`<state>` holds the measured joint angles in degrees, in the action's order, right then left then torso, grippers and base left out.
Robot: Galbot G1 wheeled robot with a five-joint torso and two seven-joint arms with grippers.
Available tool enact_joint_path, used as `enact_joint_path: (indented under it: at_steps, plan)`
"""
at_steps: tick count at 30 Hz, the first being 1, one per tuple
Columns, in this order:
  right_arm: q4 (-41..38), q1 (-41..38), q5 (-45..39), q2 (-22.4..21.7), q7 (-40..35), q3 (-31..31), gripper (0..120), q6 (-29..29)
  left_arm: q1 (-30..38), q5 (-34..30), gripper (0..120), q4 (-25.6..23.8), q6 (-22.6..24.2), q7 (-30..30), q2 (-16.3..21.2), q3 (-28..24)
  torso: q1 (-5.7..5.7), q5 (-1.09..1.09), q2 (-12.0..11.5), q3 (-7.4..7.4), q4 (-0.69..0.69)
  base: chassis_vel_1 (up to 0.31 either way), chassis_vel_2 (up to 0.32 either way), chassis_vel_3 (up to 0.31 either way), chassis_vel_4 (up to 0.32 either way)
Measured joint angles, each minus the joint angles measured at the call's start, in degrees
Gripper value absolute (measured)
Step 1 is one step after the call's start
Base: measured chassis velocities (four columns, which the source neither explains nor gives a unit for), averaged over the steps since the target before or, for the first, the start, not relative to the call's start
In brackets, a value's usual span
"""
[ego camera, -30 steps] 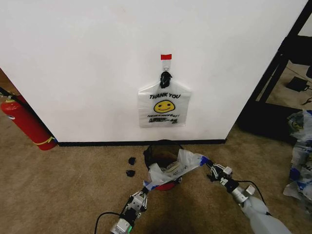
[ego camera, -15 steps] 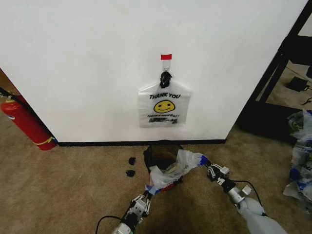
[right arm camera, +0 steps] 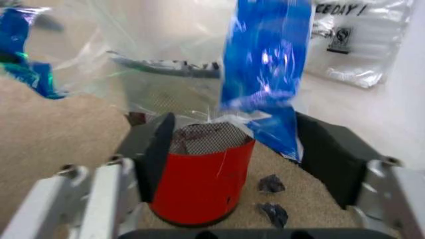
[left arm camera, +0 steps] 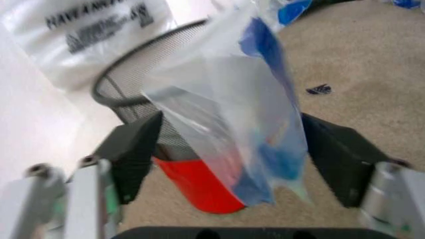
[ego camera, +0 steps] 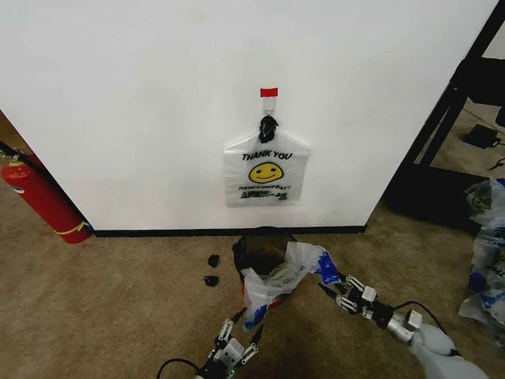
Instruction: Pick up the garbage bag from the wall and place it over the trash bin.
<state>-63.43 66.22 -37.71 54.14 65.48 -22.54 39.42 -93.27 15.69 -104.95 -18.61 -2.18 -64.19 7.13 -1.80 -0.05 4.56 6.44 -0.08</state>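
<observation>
The garbage bag [ego camera: 278,278] drapes over the trash bin [ego camera: 263,251]; thin, limp, probably slippery. Left gripper [ego camera: 239,345] and right gripper [ego camera: 341,292] fingers are spread, holding nothing. Blue handles suit gripping best.

To your left a red fire extinguisher [ego camera: 41,199] leans against the foot of the white partition, standing on the brown carpet [ego camera: 118,300]. A second flat smiley bag [ego camera: 265,178] hangs by black-knotted handles under a red tape strip [ego camera: 269,92], and two small black scraps [ego camera: 211,270] lie on the floor just below and left of it. On your right you have a black shelf frame [ego camera: 450,110] and a heap of plastic bags [ego camera: 485,253] at the edge.
</observation>
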Motion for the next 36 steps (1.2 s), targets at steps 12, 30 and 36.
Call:
enact_joint_path:
  at_steps: [12, 30, 36]
  plan:
    - [-19.42, 10.29, -11.52, -5.02, 9.2, -6.87, 100, -6.74, -3.56, -5.55, 100, -16.12, -0.32, 1.19, 9.24, 2.89, 0.0, 0.0, 0.0, 0.0, 0.01, 0.0, 0.0, 0.0, 0.0]
    - [-34.4, 11.16, -13.74, 1.25, -18.53, -6.73, 100, -2.75, 36.07, -32.63, 100, 1.54, 15.73, 9.16, 14.29, -8.53, -0.01, -0.03, -0.01, 0.01, 0.0, 0.0, 0.0, 0.0, 0.0]
    - [-35.72, 11.66, -10.66, 3.5, -18.34, -7.22, 100, -1.89, 50.09, -40.42, 100, 9.02, 28.1, 10.01, 13.56, -16.85, -0.01, 0.0, -0.01, 0.01, 0.0, 0.0, 0.0, 0.0, 0.0]
